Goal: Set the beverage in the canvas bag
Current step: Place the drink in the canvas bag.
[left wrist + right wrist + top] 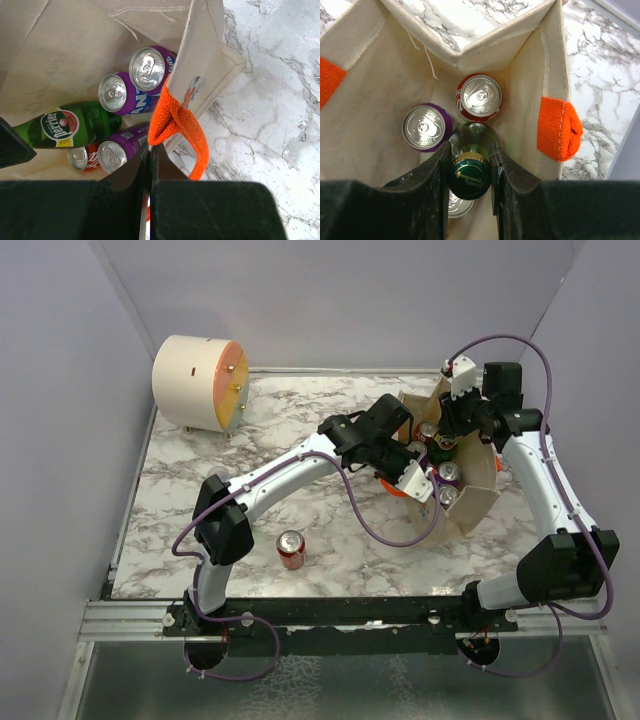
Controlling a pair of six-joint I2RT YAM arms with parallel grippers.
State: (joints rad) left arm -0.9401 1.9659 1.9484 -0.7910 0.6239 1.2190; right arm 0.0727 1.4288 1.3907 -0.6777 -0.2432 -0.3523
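Closest in the left wrist view, the left fingers (pixel 156 172) are pressed fully together. The strap of an orange handle (pixel 175 120) is pinched between them at the rim of the canvas bag (pixel 482 485), on the side that faces the middle of the desk (pixel 380 560). The bag is stood open on the right part of the marble-patterned desk, close to its right edge, and a small colourful print (pixel 192 90) is carried on its outer wall just beside the gripped handle. The right fingers (pixel 444 167) are lowered into the bag's mouth at its far end and are closed partway on the neck of a green bottle (pixel 470 175), one finger on each side just below the cap. The bottle is thus found inside the bag, held upright among the other drinks there; whether its base is resting on the bottom cannot be told. Purple cans (pixel 112 92) and a red soda can (pixel 480 97) are packed around it, tops up, touching one another. A lone red can (pixel 290 548) is stood upright near the near edge of the desk, left of the middle and well apart from the bag. A cream drum (pixel 195 382) with an orange face is laid on its side at the far left corner.
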